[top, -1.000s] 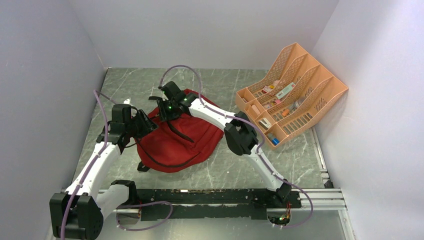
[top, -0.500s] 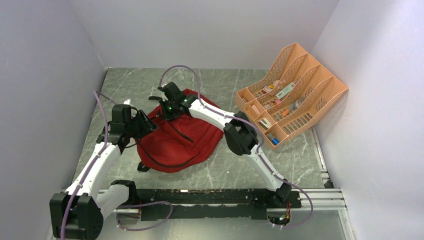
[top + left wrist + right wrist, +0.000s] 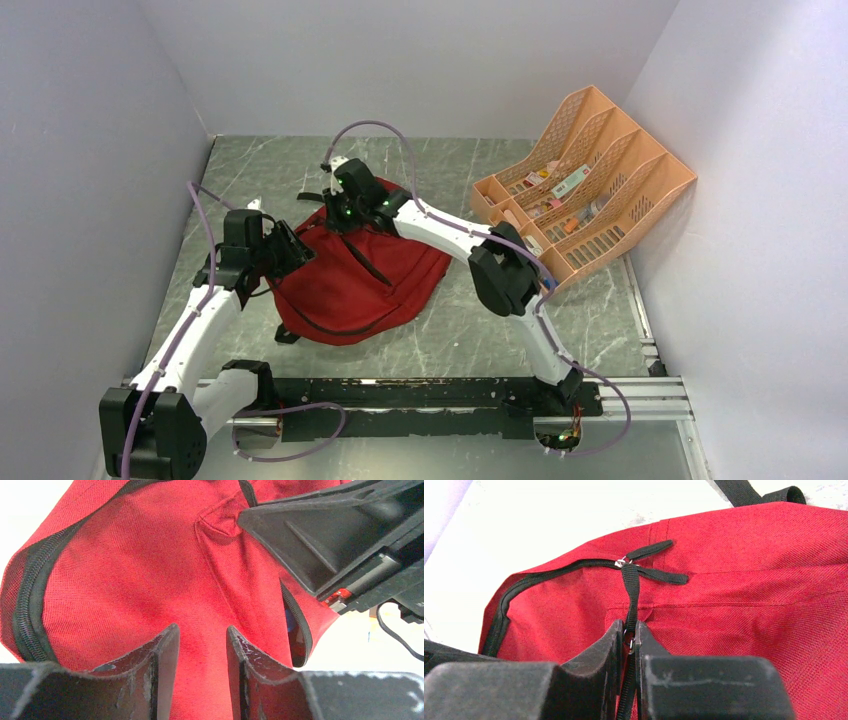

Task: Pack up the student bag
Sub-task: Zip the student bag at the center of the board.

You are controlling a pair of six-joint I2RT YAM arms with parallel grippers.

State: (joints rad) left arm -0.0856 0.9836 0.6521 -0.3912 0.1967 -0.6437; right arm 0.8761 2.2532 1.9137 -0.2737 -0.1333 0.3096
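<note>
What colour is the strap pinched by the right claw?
The strap is black, on the red student bag; clearest from the right wrist.

Slumped on the table (image 3: 600,320): dark-red student bag (image 3: 350,285). At its far edge, right gripper (image 3: 340,212); against its left side, left gripper (image 3: 295,250). Well to its right, peach mesh organiser (image 3: 640,190).

Right pincer (image 3: 628,631) closed on zipper pull (image 3: 631,589), elbow swung right — wrist farther back

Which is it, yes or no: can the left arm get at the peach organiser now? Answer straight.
Probably no. The left hand is part open over the student bag on the left side; the organiser stands far right, beyond the right arm.
</note>
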